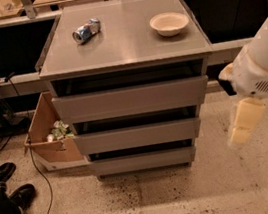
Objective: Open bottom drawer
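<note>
The camera view looks down at an angle on a grey cabinet (136, 129) with three drawers, standing on a speckled beige floor (188, 196).

Its flat worktop (125, 49) carries two things, well apart. A crushed drink can (86, 30) lies on its side near the back left. A shallow cream bowl (169, 23) sits upright near the back right.

Below the worktop, the drawer fronts are stacked with a dark slot above each. The top drawer (131, 100) has the tallest and widest front. The middle drawer (137, 136) comes under it. The bottom drawer (141, 161) is the lowest panel, a plain grey front without a handle, just above the floor, and it looks shut.

The robot's white arm (263, 58) enters from the right edge. The gripper (241, 135), pale yellow, hangs downward from it to the right of the cabinet, clear of it and touching nothing. It hangs level with the two lower drawers. The gripper is open.

Left of the cabinet, an open cardboard box (46, 143) on the floor holds some small items. Dark cables (40, 179) trail over the floor, and a pair of black shoes (1, 173) shows at the left edge.
</note>
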Action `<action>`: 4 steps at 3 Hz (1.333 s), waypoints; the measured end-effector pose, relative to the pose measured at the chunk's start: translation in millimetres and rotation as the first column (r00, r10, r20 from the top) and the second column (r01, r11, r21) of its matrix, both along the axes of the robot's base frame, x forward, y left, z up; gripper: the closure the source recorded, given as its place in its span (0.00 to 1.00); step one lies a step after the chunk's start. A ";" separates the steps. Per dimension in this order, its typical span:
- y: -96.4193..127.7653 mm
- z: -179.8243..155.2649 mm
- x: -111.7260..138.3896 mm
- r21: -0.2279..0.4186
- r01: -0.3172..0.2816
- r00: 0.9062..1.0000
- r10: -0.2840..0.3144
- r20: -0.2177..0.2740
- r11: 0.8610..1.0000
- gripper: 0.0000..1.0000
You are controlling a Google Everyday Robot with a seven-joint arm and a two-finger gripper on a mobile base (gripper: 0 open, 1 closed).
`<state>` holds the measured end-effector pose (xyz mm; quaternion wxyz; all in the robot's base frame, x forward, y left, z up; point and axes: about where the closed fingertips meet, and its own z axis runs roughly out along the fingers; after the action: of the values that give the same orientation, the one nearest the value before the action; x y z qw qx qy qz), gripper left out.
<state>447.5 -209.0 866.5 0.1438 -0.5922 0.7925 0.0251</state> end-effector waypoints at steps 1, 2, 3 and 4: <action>13.1 -85.8 12.0 0.052 0.000 0.998 0.004 -0.067 0.999 0.00; 35.7 -165.2 21.9 0.122 -0.009 0.991 0.025 -0.133 0.993 0.00; 67.7 -237.7 27.3 0.205 -0.006 0.976 0.050 -0.212 0.979 0.00; 67.7 -237.8 27.2 0.205 -0.006 0.976 0.050 -0.213 0.979 0.00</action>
<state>474.7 -141.3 628.7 0.1161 -0.5793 0.7882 0.1725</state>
